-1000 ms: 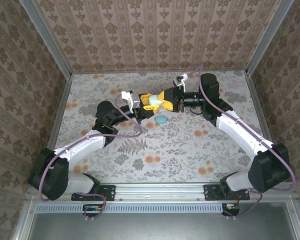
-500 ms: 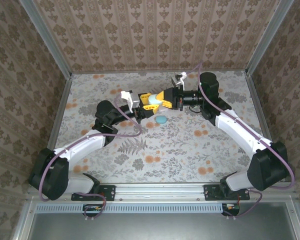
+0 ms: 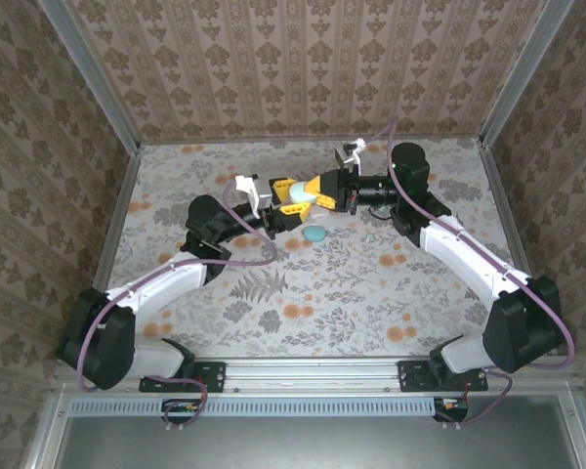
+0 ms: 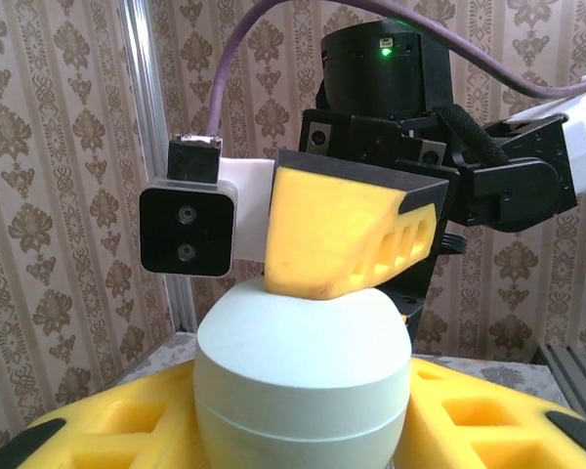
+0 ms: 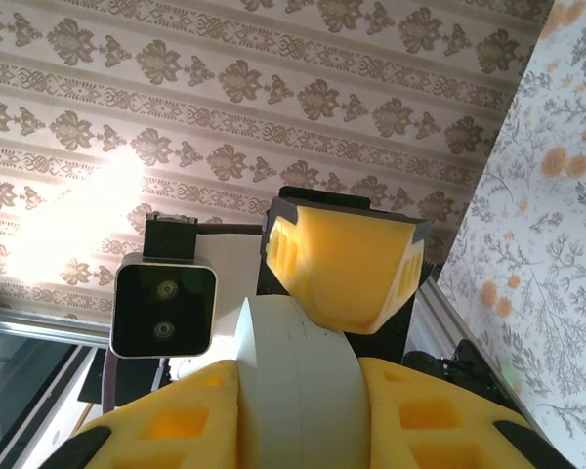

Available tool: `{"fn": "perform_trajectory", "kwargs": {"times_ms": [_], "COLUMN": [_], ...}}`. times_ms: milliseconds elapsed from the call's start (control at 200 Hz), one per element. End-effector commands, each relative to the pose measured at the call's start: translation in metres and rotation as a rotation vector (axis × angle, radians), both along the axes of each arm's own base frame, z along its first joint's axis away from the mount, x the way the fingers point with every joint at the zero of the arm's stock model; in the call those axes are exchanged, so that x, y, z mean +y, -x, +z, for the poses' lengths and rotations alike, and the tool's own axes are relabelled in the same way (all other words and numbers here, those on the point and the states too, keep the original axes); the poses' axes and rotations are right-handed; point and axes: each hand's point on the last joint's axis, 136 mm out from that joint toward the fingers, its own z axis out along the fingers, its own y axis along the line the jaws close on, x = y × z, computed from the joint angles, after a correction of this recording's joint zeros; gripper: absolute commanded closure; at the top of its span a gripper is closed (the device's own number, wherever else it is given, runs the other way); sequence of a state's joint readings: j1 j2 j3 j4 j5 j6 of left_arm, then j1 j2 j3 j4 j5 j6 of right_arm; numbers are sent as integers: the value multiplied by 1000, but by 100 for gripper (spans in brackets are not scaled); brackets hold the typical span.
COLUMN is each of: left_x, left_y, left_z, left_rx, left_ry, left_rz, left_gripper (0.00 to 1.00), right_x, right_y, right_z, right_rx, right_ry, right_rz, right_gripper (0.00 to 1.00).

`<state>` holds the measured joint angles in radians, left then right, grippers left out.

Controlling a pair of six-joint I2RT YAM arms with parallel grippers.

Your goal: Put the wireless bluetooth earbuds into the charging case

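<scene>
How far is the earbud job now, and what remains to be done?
Done: the charging case is held above the table, its seam closed. In hand: the right gripper clamps it while the left gripper has its fingers on either side, apparently a handover. A teal piece lies on the table below. Remaining: open the case and seat the earbuds; whether any already sit inside cannot be told.

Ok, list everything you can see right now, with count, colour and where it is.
charging case: one, pale whitish teal, held above the table's far middle
pebble-shaped piece: one, teal, on the table just nearer than the held case
table: one, floral cloth, orange and grey
walls: beige patterned wallpaper, three sides
arms: two, white and black, meeting at the case
left fingers: yellow, flanking the case
right fingers: yellow, closed on the case
</scene>
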<state>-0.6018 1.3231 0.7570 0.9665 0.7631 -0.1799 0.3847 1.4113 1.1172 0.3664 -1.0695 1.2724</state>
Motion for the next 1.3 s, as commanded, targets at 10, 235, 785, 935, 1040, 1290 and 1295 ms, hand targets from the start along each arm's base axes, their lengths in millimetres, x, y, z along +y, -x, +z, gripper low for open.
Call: {"fn": "perform_trajectory", "kwargs": {"times_ms": [10,235,785,935,1040,1290,1295], "left_x": [-2,-3,-3,-2,-3,-3,-3], "left_y": [2,2,3,3,2,1,1], "left_z": [15,17,17,16,13,8,8], "left_rx": [1,4,3,3,10,10,10], "left_ry": [32,39,42,39,33,16,16], "left_rz": [-27,-36,-41,-42,-42,-37,-37], "left_gripper": [53,54,50,52,60,70,70], "right_x": [2,2,2,2,1,0,0], "right_y": [8,7,5,4,4,1,1], "right_z": [8,8,5,6,8,3,2], "right_rx": [-65,-71,-61,-60,-61,-28,-26], "right_ry": [-24,-25,-14,-15,-16,7,10], "right_rz": [17,17,9,7,7,-14,-15], "right_gripper": [86,86,85,85,85,69,68]}}
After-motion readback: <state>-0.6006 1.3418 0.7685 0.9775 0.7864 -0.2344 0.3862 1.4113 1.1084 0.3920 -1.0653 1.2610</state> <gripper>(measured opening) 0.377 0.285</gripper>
